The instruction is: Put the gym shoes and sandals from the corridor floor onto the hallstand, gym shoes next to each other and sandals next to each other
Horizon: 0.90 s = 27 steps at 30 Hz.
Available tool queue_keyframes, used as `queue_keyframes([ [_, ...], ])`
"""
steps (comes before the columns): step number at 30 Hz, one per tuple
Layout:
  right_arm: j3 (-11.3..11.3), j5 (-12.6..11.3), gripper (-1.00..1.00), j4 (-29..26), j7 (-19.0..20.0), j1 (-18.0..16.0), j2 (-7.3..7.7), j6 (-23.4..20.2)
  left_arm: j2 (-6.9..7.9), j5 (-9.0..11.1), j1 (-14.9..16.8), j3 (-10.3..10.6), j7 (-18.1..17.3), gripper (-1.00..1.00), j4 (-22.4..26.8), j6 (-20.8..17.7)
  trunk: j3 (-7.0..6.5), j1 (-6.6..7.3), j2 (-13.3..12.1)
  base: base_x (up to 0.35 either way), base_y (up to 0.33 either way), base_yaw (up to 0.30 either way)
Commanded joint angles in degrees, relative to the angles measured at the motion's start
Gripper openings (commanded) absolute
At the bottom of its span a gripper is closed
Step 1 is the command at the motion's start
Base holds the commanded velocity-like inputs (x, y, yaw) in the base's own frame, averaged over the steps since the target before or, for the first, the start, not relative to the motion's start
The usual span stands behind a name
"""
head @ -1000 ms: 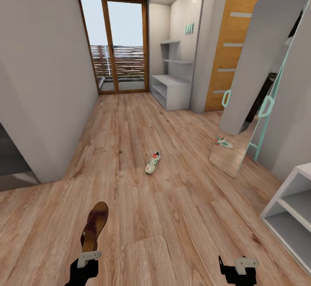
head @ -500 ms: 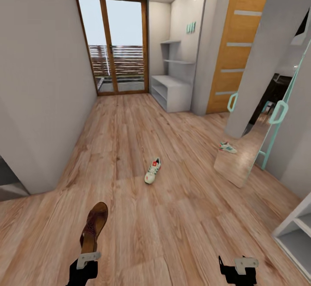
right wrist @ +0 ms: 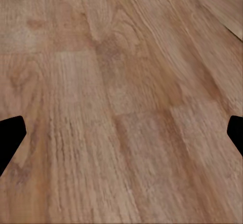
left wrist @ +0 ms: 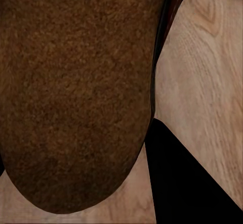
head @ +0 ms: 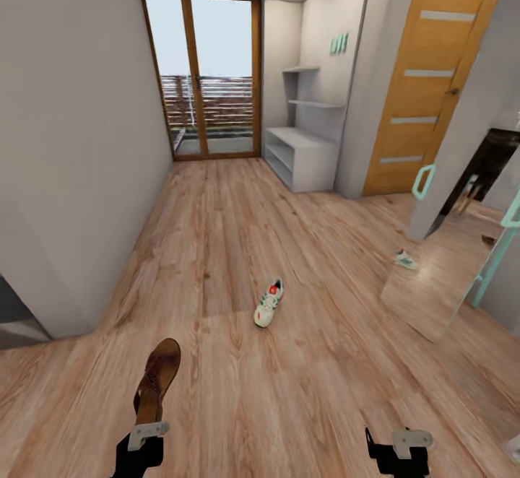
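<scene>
Down the corridor, we carry one sandal (head: 157,383) in our left end effector (head: 148,431) while a gym shoe (head: 269,303) lies ahead on the corridor floor (head: 217,247).

Our left end effector is clamped on the sandal's heel end, and the sandal points forward, its toe strap away from us; in the left wrist view its brown leather (left wrist: 76,92) sits close against the camera above the wood planks. Our right end effector (head: 399,448) hangs low over bare planks, its fingers (right wrist: 10,133) spread apart and holding nothing. The gym shoe lies alone mid-floor, well ahead of both arms. Far off, the pale hallstand (head: 303,153) stands against the right wall, beside an orange wooden door (head: 426,81) and near the glass doors (head: 209,81). At the right, a leaning mirror (head: 448,276) shows a sneaker's reflection.
</scene>
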<state>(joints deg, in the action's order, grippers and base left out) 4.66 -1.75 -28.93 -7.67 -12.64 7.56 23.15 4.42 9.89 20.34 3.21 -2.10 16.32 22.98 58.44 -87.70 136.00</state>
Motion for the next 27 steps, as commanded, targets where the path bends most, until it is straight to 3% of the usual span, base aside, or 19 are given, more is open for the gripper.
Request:
queue_keyframes([
  [1,0.5,-0.2,1.00,0.0,-0.5,0.0,0.08,0.1,0.04,0.4,0.1,0.3,-0.2,-1.00,-0.1,0.1,0.05,-0.02,0.0,0.339,0.041,0.263],
  [12,0.4,-0.2,1.00,0.0,-0.5,0.0,0.08,0.1,-0.02,0.4,0.1,0.3,-0.2,-1.00,0.0,0.1,0.05,-0.02,0.0,0.340,0.011,0.261],
  [27,0.4,-0.2,1.00,0.0,-0.5,0.0,0.08,0.0,-0.04,0.4,0.1,0.3,-0.2,-1.00,0.0,0.1,0.07,-0.02,0.0,0.339,0.122,0.014],
])
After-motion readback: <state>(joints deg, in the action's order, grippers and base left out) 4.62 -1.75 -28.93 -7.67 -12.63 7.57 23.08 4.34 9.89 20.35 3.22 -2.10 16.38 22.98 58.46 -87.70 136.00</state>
